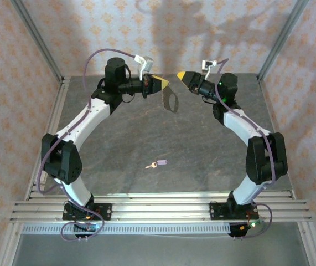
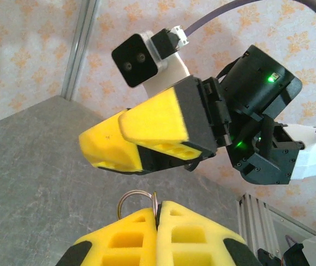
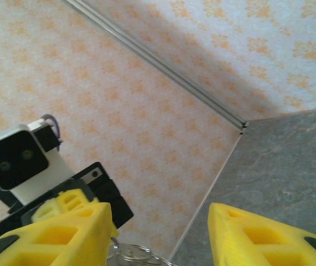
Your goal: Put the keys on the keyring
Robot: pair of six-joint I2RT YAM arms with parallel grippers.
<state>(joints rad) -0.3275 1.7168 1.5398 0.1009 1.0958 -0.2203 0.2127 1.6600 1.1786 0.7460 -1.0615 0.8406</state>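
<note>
The key point(image 1: 159, 164), tiny and all brass, lies beside a small pale lilac piece on the grey table near the front, far from both grippers. Raised over the back of the table, my left gripper point(image 1: 161, 84) point(image 2: 159, 213) is shut on the keyring point(image 2: 137, 197), a thin metal loop that sticks out past its yellow fingertips. My right gripper point(image 1: 182, 75) point(image 3: 160, 221) faces it tip to tip a short way off, open with nothing between its fingers. In the right wrist view the keyring point(image 3: 137, 255) shows low beside the left finger point(image 3: 63, 233).
The keyring hangs below the grippers. Patterned walls and metal frame posts point(image 1: 36, 41) close in the back and sides. An aluminium rail point(image 1: 158, 208) carries both arm bases along the front edge.
</note>
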